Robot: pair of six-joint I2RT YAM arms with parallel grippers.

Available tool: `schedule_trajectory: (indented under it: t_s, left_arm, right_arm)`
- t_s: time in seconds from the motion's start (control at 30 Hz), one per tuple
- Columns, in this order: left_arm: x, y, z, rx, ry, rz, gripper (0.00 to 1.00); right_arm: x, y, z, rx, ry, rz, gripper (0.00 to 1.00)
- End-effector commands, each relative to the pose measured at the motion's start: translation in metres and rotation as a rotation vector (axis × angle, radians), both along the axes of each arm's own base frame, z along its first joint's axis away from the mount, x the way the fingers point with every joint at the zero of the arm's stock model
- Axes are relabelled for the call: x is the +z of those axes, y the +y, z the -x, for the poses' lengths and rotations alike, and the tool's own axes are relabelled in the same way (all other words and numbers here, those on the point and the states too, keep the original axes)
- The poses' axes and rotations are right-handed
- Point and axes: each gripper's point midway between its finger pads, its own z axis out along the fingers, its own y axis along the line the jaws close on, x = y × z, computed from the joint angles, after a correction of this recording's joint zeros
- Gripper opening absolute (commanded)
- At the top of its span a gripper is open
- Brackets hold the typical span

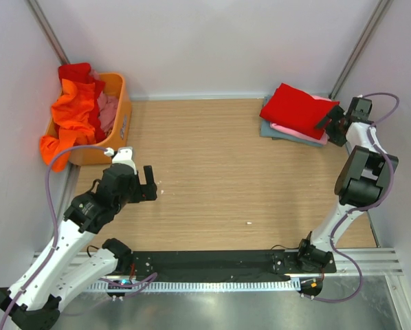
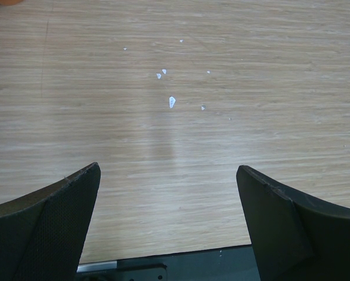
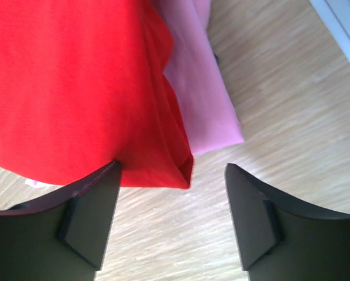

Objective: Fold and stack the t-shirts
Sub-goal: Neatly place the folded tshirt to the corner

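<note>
A folded red t-shirt [image 1: 298,108] lies on top of a folded pink one [image 1: 303,130] and a grey-blue one [image 1: 269,128] at the back right of the table. My right gripper [image 1: 329,121] is open and empty beside the stack's right edge. In the right wrist view the red shirt's [image 3: 75,82] corner lies between the open jaws, and the pink shirt [image 3: 204,93] shows beside it. An orange t-shirt [image 1: 71,117], a red one [image 1: 76,71] and a pink one [image 1: 107,110] hang in the basket. My left gripper [image 1: 150,184] is open and empty over bare wood [image 2: 169,140].
The orange plastic basket [image 1: 119,124] stands at the back left by the wall. Small white scraps [image 2: 171,101] lie on the wood [image 1: 212,172] in front of the left gripper. A black strip [image 1: 212,261] runs along the near edge.
</note>
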Motion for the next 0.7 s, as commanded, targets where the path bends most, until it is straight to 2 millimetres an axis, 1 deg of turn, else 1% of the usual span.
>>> schedule_trajectory:
  t_s: [0.0, 0.07, 0.1, 0.17, 0.2, 0.27, 0.3, 0.33, 0.37, 0.4, 0.43, 0.47, 0.53, 0.57, 0.63, 0.67]
  left_arm:
    - [0.007, -0.005, -0.006, 0.001, -0.028, 0.029, 1.00]
    - [0.006, -0.005, -0.007, 0.003, -0.027, 0.028, 1.00]
    - [0.006, -0.005, -0.007, 0.003, -0.027, 0.028, 1.00]
    - [0.006, -0.005, -0.007, 0.004, -0.027, 0.029, 1.00]
    - [0.006, -0.005, -0.006, 0.004, -0.025, 0.027, 1.00]
    - [0.006, -0.005, -0.007, 0.005, -0.026, 0.027, 1.00]
    - [0.006, -0.006, -0.007, 0.004, -0.026, 0.028, 1.00]
    - [0.006, -0.006, -0.007, 0.002, -0.023, 0.026, 1.00]
    - [0.006, -0.006, -0.007, 0.003, -0.023, 0.025, 1.00]
    - [0.006, -0.006, -0.007, 0.003, -0.023, 0.025, 1.00]
    - [0.005, -0.006, -0.007, 0.003, -0.022, 0.024, 1.00]
    - [0.005, -0.006, -0.007, 0.002, -0.020, 0.024, 1.00]
    - [0.006, -0.006, -0.007, 0.004, -0.023, 0.026, 1.00]
    - [0.006, -0.006, -0.007, 0.004, -0.023, 0.026, 1.00]
    - [0.006, -0.005, -0.007, 0.003, -0.023, 0.025, 1.00]
    - [0.006, -0.006, -0.007, 0.002, -0.023, 0.026, 1.00]
  right_arm:
    - [0.021, -0.004, -0.023, 0.026, -0.114, 0.017, 0.75]
    - [0.021, -0.004, -0.027, 0.032, -0.125, 0.009, 0.70]
    - [0.021, -0.003, -0.029, 0.035, -0.128, 0.005, 0.61]
    - [0.018, -0.003, -0.031, 0.038, -0.129, -0.003, 0.51]
    - [0.018, -0.002, -0.032, 0.039, -0.129, -0.005, 0.43]
    - [0.016, -0.003, -0.033, 0.039, -0.133, -0.006, 0.37]
    - [0.015, -0.002, -0.033, 0.040, -0.130, -0.008, 0.28]
    - [0.013, -0.002, -0.034, 0.044, -0.129, -0.014, 0.22]
    - [0.016, -0.002, -0.036, 0.047, -0.133, -0.015, 0.17]
    - [0.017, -0.002, -0.037, 0.047, -0.135, -0.015, 0.07]
    - [0.017, -0.002, -0.036, 0.046, -0.130, -0.016, 0.04]
    - [0.023, -0.004, -0.038, 0.045, -0.141, -0.006, 0.01]
    - [0.030, -0.007, -0.038, 0.040, -0.138, 0.007, 0.01]
    - [0.040, -0.011, -0.041, 0.039, -0.153, 0.025, 0.01]
    - [0.048, -0.015, -0.040, 0.029, -0.148, 0.037, 0.01]
    - [0.058, -0.017, -0.042, 0.029, -0.166, 0.047, 0.01]
